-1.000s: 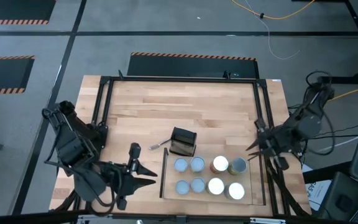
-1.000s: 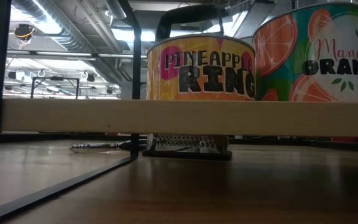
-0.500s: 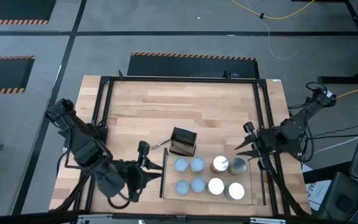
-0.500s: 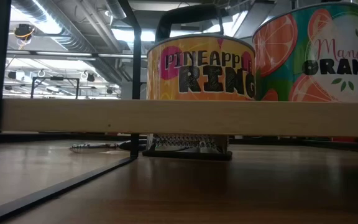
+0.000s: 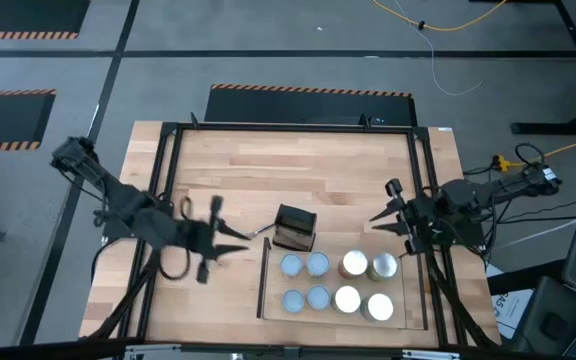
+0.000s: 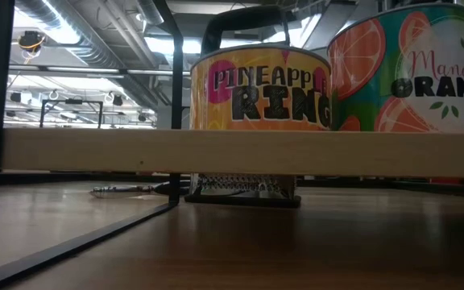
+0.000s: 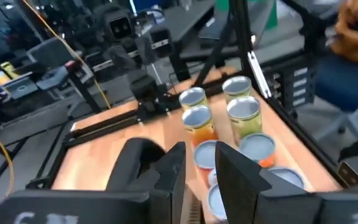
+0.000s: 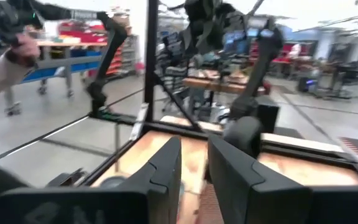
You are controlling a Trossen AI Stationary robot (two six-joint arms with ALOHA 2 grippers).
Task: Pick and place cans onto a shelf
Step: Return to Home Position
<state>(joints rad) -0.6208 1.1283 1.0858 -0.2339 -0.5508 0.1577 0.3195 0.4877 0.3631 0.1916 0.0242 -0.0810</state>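
Grey floor (image 5: 268,40) surrounds the table (image 5: 298,170), a hazard-striped black mat (image 5: 308,105) lies beyond its far edge, and ceiling ducts (image 6: 111,32) run overhead.

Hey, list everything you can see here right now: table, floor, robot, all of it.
cans: eight, pale-blue, white and silver tops, two rows of four on the shelf
shelf: one, light wood with black frame, on the table nearer the right arm
black box: one, black, on the table by the shelf's corner
silver utensil: one, silver, beside the black box toward the left arm
table: one, light wood, black frame
floor mats: three, black with orange-striped edges, on the grey floor
left claw: one, dark, open, empty, near the silver utensil
right claw: one, dark, open, empty, just beyond the shelf's right end
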